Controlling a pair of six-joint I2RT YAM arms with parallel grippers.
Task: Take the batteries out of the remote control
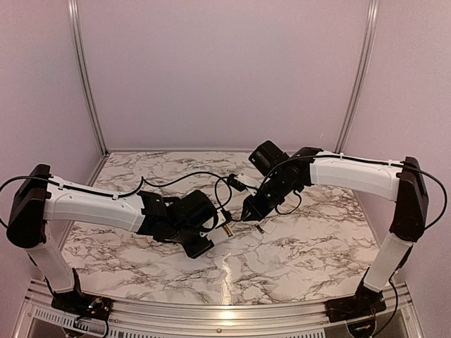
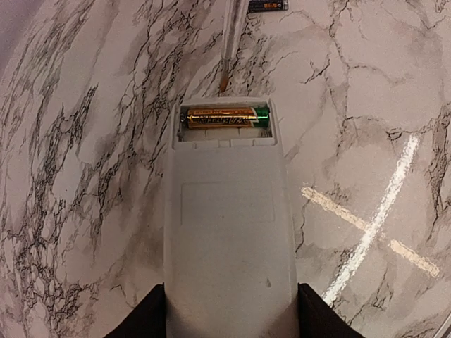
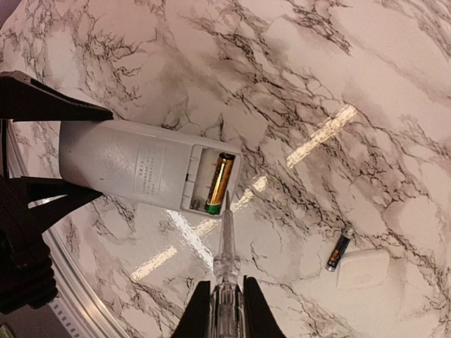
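My left gripper [image 1: 206, 229] [image 2: 229, 310] is shut on the white remote control [image 2: 227, 225] [image 3: 127, 165] and holds it by its sides, compartment face up. One gold battery with a green end [image 2: 222, 116] [image 3: 220, 183] lies in the open compartment, and the slot beside it is empty. My right gripper [image 1: 250, 210] [image 3: 227, 306] is shut on a clear pointed tool [image 3: 227, 243] [image 2: 227, 42]. The tool's tip sits at the compartment's edge by the battery's green end. A second, dark battery [image 3: 339, 250] [image 2: 268, 5] [image 1: 259, 228] lies loose on the marble table.
A small flat white cover piece [image 3: 363, 269] lies beside the loose battery. Black cables [image 1: 204, 176] loop over the table behind the grippers. The table's metal front rail [image 1: 225, 325] runs along the near edge, and pink walls stand at the back and sides.
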